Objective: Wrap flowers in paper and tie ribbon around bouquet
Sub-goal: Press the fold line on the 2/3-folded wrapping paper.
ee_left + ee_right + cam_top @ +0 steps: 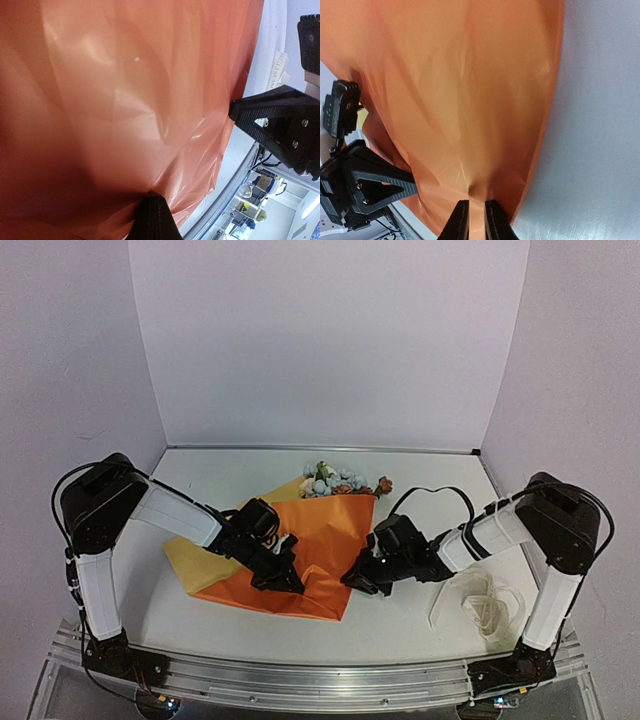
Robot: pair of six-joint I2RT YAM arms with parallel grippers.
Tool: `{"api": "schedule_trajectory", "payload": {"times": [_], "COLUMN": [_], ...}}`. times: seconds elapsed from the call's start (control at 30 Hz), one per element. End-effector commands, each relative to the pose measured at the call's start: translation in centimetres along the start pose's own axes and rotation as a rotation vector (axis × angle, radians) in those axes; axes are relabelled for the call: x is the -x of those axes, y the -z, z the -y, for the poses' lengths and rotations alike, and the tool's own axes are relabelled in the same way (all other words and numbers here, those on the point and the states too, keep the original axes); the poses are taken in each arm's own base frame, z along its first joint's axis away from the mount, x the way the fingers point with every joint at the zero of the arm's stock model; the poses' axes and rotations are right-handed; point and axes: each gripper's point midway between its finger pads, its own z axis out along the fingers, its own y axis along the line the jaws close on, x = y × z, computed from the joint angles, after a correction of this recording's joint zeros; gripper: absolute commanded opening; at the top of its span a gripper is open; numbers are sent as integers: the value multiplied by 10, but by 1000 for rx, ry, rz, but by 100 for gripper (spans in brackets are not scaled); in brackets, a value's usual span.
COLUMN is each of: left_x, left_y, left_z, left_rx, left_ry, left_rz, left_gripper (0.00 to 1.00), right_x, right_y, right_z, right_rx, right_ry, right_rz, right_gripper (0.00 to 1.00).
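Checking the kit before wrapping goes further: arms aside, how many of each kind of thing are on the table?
flower bunch: 1
orange paper sheet: 1
cream ribbon: 1
Total: 3

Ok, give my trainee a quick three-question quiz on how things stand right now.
1. True or false: the ribbon is tied round the paper.
2. Pick one: what is the right gripper pinching? A) the paper's edge B) the ribbon C) a bare stem
3. Fill the gap: the flowers poke out at the paper's ____ end, near or far as seen from the arm bases.

Key
1. False: it lies loose, apart from the paper.
2. A
3. far
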Motion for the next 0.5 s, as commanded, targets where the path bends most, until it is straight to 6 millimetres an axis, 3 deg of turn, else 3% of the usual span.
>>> {"api": "schedule_trajectory", "payload": {"times": [0.0,0.27,0.47], "left_x": [-11,-9,-8], "left_y": [-8,-7,-5], "left_z": [-46,-45,-44], "left_rx": [165,169,171], "left_ry": [59,49,49], "left_rz": [-28,-32,-29], "left_gripper": [0,0,0], "right_x": [27,76,125], "right_y": [-5,-7,-6], "right_z": [8,14,22], "right_rx": [-12,4,16], "right_ry": [-55,-124,-179], "right_rz": [34,88,150], "right_gripper": [14,14,14]}}
